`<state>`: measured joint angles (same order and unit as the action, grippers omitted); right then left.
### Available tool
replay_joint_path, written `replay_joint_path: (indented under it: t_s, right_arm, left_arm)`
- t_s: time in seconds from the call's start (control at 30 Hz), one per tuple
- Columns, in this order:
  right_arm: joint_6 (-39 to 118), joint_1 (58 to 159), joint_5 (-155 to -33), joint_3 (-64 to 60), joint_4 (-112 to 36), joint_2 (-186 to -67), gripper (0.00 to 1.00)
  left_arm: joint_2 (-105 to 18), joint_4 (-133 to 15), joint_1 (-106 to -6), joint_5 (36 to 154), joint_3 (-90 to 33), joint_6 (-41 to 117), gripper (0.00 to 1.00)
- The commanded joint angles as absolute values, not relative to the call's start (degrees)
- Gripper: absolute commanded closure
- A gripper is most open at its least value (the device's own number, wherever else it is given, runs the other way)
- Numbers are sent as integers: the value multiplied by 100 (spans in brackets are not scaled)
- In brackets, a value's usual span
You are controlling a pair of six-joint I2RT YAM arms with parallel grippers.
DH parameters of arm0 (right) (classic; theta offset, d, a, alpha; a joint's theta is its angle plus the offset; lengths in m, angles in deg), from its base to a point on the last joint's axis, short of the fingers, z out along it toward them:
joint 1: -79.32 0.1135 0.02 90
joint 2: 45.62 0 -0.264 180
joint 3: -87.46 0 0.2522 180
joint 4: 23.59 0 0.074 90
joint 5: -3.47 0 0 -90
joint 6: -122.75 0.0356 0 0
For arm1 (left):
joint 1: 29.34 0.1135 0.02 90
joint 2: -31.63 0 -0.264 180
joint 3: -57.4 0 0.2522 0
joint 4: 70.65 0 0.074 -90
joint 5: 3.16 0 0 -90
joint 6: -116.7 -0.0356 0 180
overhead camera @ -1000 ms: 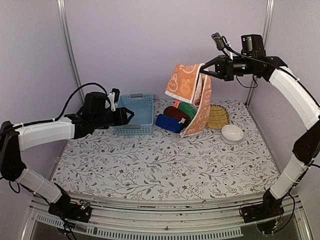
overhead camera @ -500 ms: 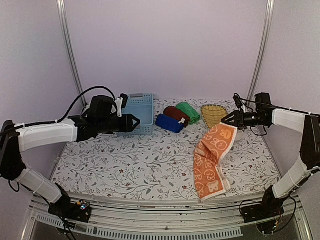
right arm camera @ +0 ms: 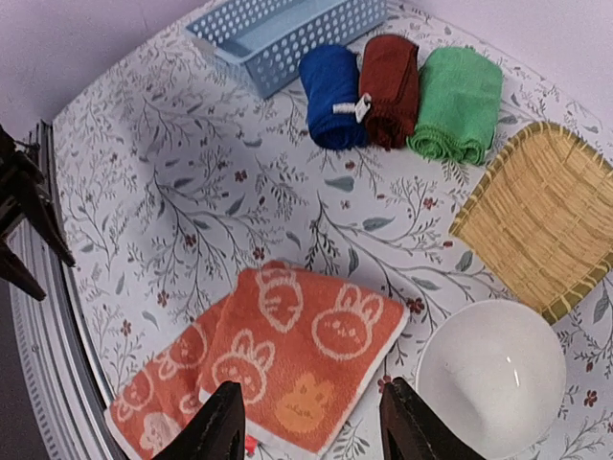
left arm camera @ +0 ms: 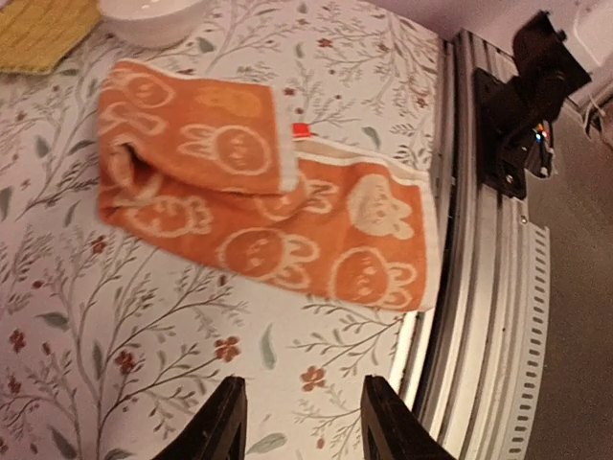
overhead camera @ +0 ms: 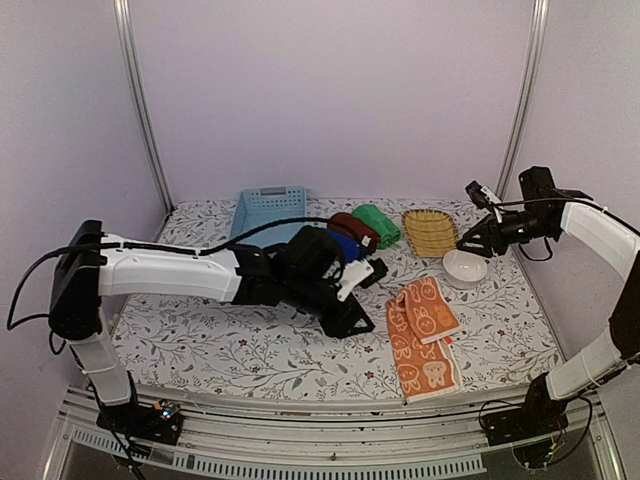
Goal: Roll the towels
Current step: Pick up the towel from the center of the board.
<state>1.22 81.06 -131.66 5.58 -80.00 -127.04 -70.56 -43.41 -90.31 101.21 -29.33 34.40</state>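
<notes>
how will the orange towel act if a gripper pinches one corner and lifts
Probably floppy: the orange towel lies limp with one end folded over itself, so a lifted corner would likely leave the rest hanging. Pushed, it would likely bunch up rather than slide whole. It looks thin, so probably light.

towel (overhead camera: pixel 424 340) front-right (near edge); bowl (overhead camera: pixel 465 268) behind it; tray (overhead camera: pixel 430 232) behind bowl

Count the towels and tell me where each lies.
4. The orange towel lies partly folded near the front edge; the blue towel, maroon towel and green towel sit rolled side by side at the back.
</notes>
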Motion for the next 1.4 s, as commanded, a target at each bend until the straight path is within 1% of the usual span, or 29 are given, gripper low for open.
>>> replay_joint_path:
  t_s: [0.0,0.07,0.1,0.27,0.37,0.53,0.73,0.87,0.97,1.03,1.07,1.17,1.23,1.27,1.3,1.37]
  right_arm:
    - [-1974,8392,-11951,1099,-8861,-12349,46]
    - [-2217,8482,-11485,1504,-8642,-12217,36]
    - [-2306,8561,-11344,1684,-8574,-12182,35]
    - [-2394,8827,-11013,2231,-7955,-12403,33]
    - [-2330,8867,-11022,2246,-7725,-12788,32]
    - [-2269,9104,-11120,2113,-7697,-13289,30]
    - [-2425,9303,-11026,2020,-7717,-13753,26]
    - [-2401,9401,-10925,2050,-7607,-14034,23]
    - [-2310,9460,-10787,2112,-7446,-14200,22]
    - [-2172,9478,-10580,2126,-7232,-14305,30]
    - [-2031,9481,-10522,2067,-7199,-14368,37]
    - [-1838,9483,-10601,1878,-7310,-14426,63]
    - [-1758,9483,-10791,1765,-7446,-14306,76]
    - [-1726,9479,-10898,1699,-7528,-14229,84]
    - [-1690,9479,-11013,1615,-7679,-14163,91]
    - [-1629,9485,-11282,1412,-7893,-14009,94]
  left_arm:
    - [-7779,-3794,-9887,10022,-3693,2311,56]
    - [-8132,-3919,-10142,9890,-3895,2036,54]
    - [-8352,-3994,-10267,9800,-4005,1890,53]
    - [-8973,-4306,-10598,9396,-4297,1578,52]
    - [-9080,-4909,-10657,9292,-4172,1475,52]
    - [-9312,-5448,-10677,9270,-4167,1274,52]
    - [-9863,-5183,-10925,8880,-4742,695,52]
    - [-10328,-4812,-11019,8224,-5288,637,53]
    - [-10398,-4825,-11012,7785,-5330,670,54]
    - [-10330,-4907,-11005,7603,-5234,717,57]
    - [-10268,-4952,-10992,7556,-5169,762,63]
    - [-9937,-5198,-10932,7401,-4749,903,82]
    - [-9632,-5352,-10837,7311,-4444,1036,97]
    - [-9462,-5407,-10783,7252,-4276,1127,100]
    - [-9222,-5467,-10692,7149,-4093,1229,100]
    - [-8860,-5631,-10570,6988,-3660,1321,100]
